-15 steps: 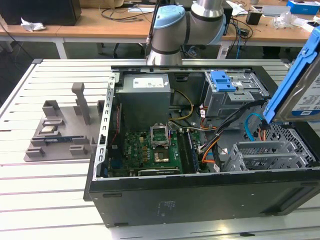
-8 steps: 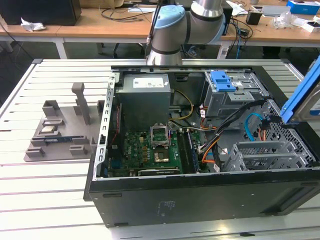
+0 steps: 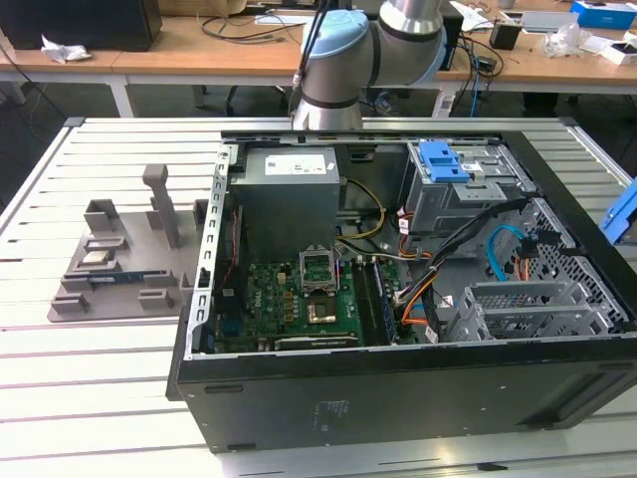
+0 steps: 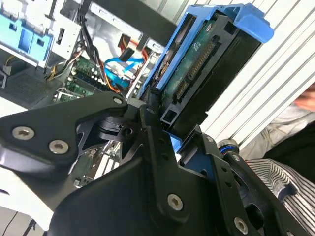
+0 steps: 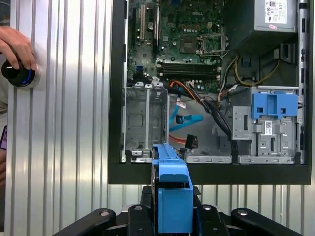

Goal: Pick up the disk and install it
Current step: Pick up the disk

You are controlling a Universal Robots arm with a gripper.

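Gripper [image 5: 173, 212] clamps disk [image 5: 173, 189] edgewise | hovering outside case rim [image 5: 231, 173] | open drive cage [image 5: 146, 118] just beyond rim

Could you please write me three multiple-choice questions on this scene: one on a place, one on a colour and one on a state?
1. Where is the disk?
A. flat on a shelf
B. between the fingers of the gripper
C. plugged into a card slot

2. What colour is the bracket around it?
A. red
B. yellow
C. blue

3. How is the computer case?
A. open, with the motherboard exposed
B. closed by a side panel
C. standing on end

Key:
1 B, the second wrist view shows the fingers clamped on it.
2 C, the bracket is blue in both wrist views.
3 A, the exterior view looks straight onto the motherboard.
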